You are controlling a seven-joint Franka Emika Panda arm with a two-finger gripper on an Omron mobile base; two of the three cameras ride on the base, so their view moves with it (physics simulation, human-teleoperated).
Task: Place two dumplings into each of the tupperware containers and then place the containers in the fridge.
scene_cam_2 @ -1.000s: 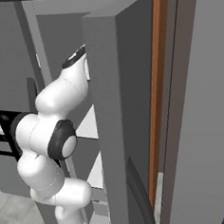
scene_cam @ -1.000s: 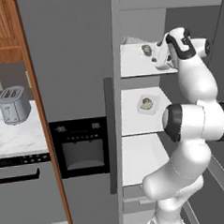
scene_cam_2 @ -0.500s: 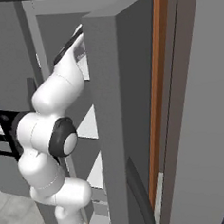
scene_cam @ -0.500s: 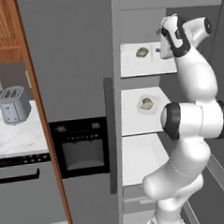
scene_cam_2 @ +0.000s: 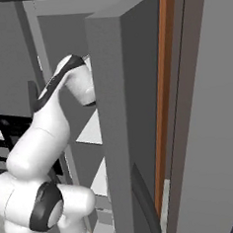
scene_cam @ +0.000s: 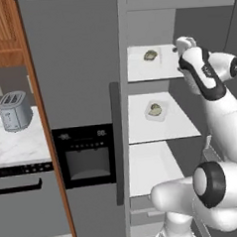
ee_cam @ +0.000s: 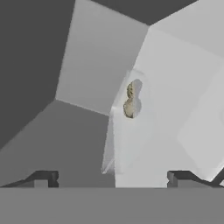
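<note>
We take the fridge (scene_cam: 84, 93) as our landmark: its right door stands open, and white shelves show inside. Since the picture a second ago, our arm has drawn its hand up and back out of the upper shelf. Then the hand sat low against the right end of that shelf, over the tray; half a second ago it was already raised; now it hangs at the shelf's front right edge, just outside the fridge cavity. The upper container has shifted and settled flat on its shelf; the lower one has not shifted.

The upper tupperware container (scene_cam: 150, 56) lies on the top shelf of the fridge with dumplings (scene_cam: 150, 54) in it. The lower tupperware container (scene_cam: 155, 110) lies on the middle shelf, also holding dumplings (scene_cam: 155, 108). How many pieces sit in each we cannot tell from here.

In the hand view our gripper (ee_cam: 111, 178) has its two fingers (ee_cam: 43, 177) spread wide apart, with nothing between them. The upper container (ee_cam: 127, 127) lies ahead of the tips, its near end between them but clear of both, and the dumplings (ee_cam: 131, 100) sit farther along it, well apart from the fingers.

In the right base view the open fridge door (scene_cam_2: 118, 113) hides most of the shelves, and our arm reaches in behind it.
</note>
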